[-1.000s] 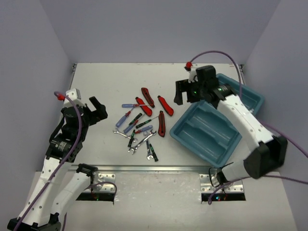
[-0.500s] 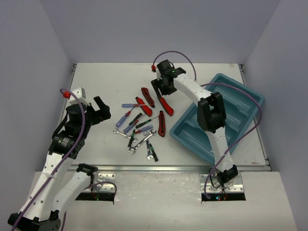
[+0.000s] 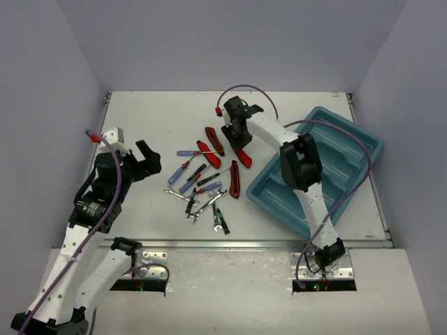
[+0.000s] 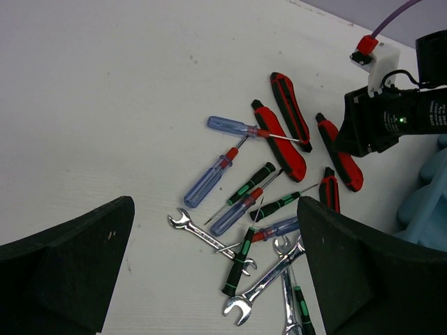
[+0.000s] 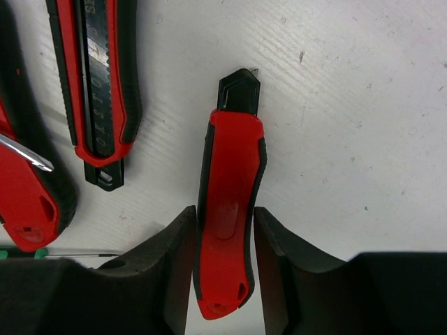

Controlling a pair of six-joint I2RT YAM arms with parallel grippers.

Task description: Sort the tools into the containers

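The tools lie in a loose pile mid-table: red-handled knives [image 3: 214,139], blue screwdrivers [image 4: 209,183], thin green-and-black screwdrivers [image 4: 241,262] and silver wrenches [image 4: 209,237]. My right gripper [image 5: 223,216] points down at the pile's far right, shut on one red knife [image 5: 230,181] that still lies flat on the table, blade end pointing away from me. The gripper [image 3: 236,132] hides part of that knife from above. My left gripper [image 3: 143,162] hovers open to the left of the pile, and its fingers [image 4: 70,258] hold nothing. The teal container [image 3: 349,150] sits at the right.
The container [image 4: 426,202] is tilted relative to the table edges, its near corner close to a red knife [image 3: 234,180]. Another red knife [image 5: 105,91] lies just left of the gripped one. Purple walls enclose the table on three sides.
My right arm swung left from over the tray to the far side of the pile, came down over a red knife, and its jaws closed in on it. The left arm barely shifted.
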